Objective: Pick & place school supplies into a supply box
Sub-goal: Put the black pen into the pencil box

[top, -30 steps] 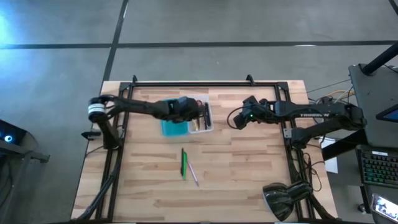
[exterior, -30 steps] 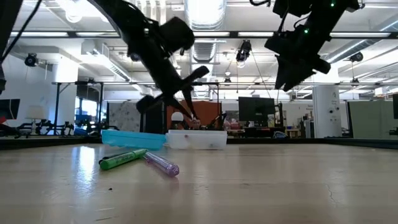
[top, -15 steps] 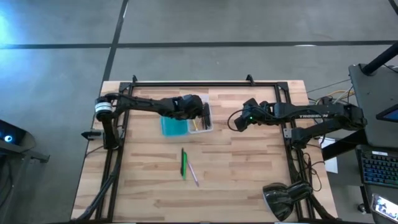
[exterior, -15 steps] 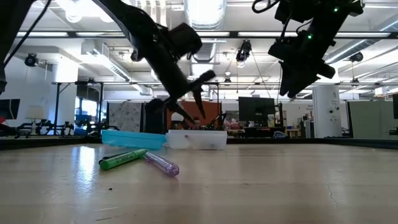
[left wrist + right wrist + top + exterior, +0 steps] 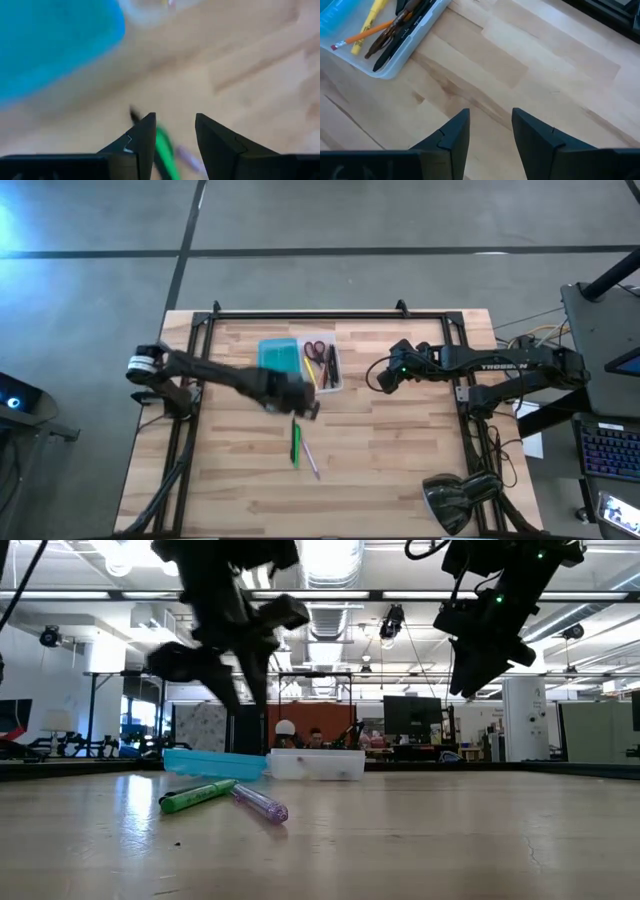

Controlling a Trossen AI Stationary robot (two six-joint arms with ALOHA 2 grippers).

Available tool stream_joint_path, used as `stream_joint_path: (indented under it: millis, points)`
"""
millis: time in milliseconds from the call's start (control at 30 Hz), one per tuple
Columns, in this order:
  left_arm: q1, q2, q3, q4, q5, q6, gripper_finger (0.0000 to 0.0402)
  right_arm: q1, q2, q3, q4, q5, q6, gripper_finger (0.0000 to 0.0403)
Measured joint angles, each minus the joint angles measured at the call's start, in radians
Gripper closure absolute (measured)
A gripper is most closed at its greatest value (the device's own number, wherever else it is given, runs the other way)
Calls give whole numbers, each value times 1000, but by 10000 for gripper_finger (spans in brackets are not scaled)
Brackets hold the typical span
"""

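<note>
On the wooden table [image 5: 400, 450], the supply box [image 5: 300, 365] lies open toward twelve o'clock, scissors [image 5: 315, 350] inside. At its six o'clock, the left gripper [image 5: 305, 406] hovers empty, fingers parted, above the green pen [image 5: 296, 442] and pale pen [image 5: 312, 460]. Off at three o'clock, the right gripper [image 5: 381, 375] hangs empty, fingers apart.

Table [image 5: 400, 450]: pale wood planks w/ visible grain, smooth, slight sheen in low view. Supply box [image 5: 300, 363]: plastic; lid half translucent teal, tray half clear whitish, glossy. Green pen [image 5: 197, 796] & pale purple pen [image 5: 261, 804]: shiny plastic, purple one see-through. Left gripper [image 5: 174, 135] & right gripper [image 5: 490, 132]: fingers dark matt plastic. Table frame [image 5: 320, 313]: black metal.
</note>
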Motion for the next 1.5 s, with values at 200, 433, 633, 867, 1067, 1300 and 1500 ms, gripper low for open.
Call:
stream_joint_path:
  millis: [200, 433, 633, 867, 1067, 1300, 1500]
  points:
    - [-138, 18, -26, -49, -70, -278, 280, 0, 0, -10, 4, -1, -6, 264]
    - [-196, 72, -42, -8, -67, -390, 280, 0, 1, -28, 24, -2, -19, 264]
    - [-215, 135, -42, 22, -56, -428, 280, 0, 1, -32, 23, -2, -21, 267]
    - [-215, 181, -41, 45, -48, -431, 280, 0, 1, -33, 23, -3, -22, 266]
    - [-209, 193, -39, 49, -48, -432, 280, 0, 1, -36, 23, -2, -21, 270]
    - [-204, 212, -37, 22, -44, -429, 298, 0, 1, -42, 24, -2, -18, 269]
    - [-193, 227, -46, 0, -35, -429, 368, 0, 1, -44, 25, 0, -18, 273]
